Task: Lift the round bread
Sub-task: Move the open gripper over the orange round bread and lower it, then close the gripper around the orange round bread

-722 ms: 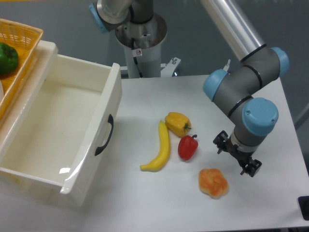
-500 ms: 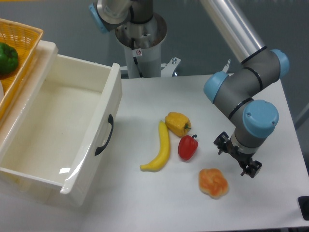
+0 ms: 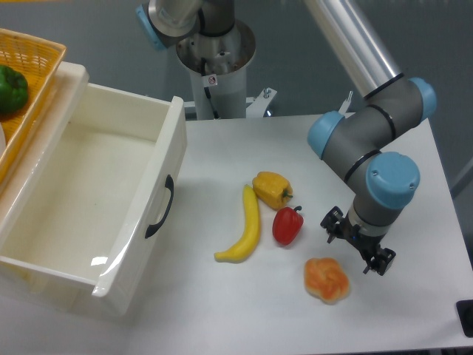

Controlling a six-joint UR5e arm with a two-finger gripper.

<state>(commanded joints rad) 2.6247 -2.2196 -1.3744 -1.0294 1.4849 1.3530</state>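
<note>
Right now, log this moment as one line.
phase: approach | gripper: open, above-right of round bread | bread: on table, untouched

Lighting & image quality: bright, even overhead illum., sharp focus centre frame.
Soft, short shadows under objs on white table (image 3: pixel 222 310); small specular glare on drawer (image 3: pixel 111 222) rim, lower left, & along metal arm tube (image 3: pixel 347 37), upper right; no visible motion blur.

Robot lab: arm (image 3: pixel 369 133) pedestal-mounted at white table (image 3: pixel 222 296), toy produce.
</note>
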